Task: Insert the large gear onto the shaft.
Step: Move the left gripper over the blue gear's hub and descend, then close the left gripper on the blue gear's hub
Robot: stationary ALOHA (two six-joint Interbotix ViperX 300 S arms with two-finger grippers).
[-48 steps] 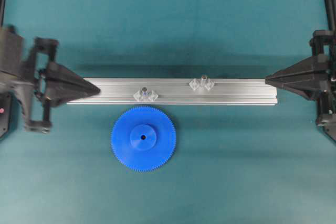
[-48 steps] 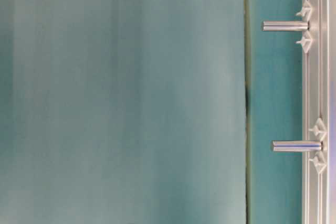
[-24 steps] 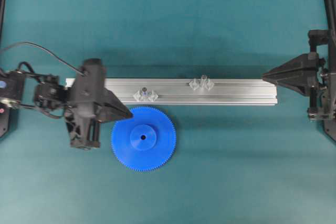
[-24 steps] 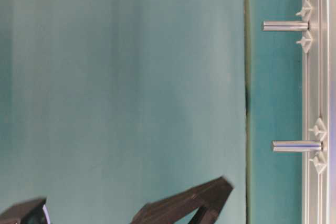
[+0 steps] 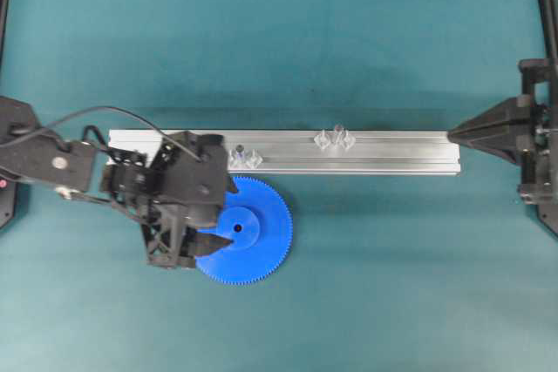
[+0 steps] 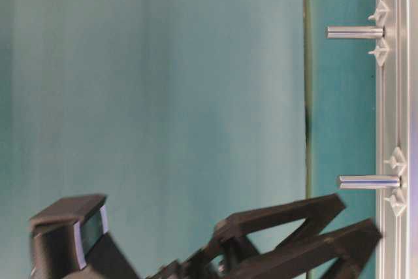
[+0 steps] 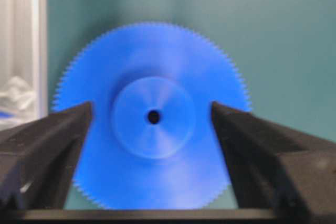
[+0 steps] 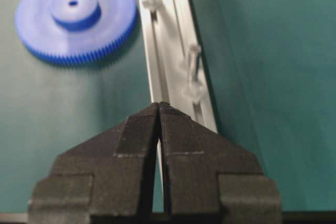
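The large gear (image 5: 248, 231) — a wide, flat, bright-blue plastic disc with fine teeth around its rim, a raised round hub and a small dark centre hole — lies flat on the teal table mat (image 5: 366, 285), just in front of the long silver aluminium rail (image 5: 384, 152). Its hole axis points straight up; the disc face is level with the mat.

The shaft (image 5: 239, 154) is a short thin grey metal pin standing upright in a small clear plastic diamond-shaped mount on the rail, near the gear's far rim. A second, near-identical pin (image 5: 338, 134) stands further right along the rail. In the table-level view both pins appear sideways because that camera is rolled.

The left gripper (image 5: 225, 215) hangs over the gear's left part with its black fingers spread wide; in the left wrist view the fingers (image 7: 50, 145) stand either side of the hub, holding nothing. The tips do not touch the gear yet.

The left arm hides the gear's left rim in the overhead view — the left wrist view is soft with blur. The right gripper (image 8: 159, 106) sits at the rail's right end, jaws pressed together, empty.
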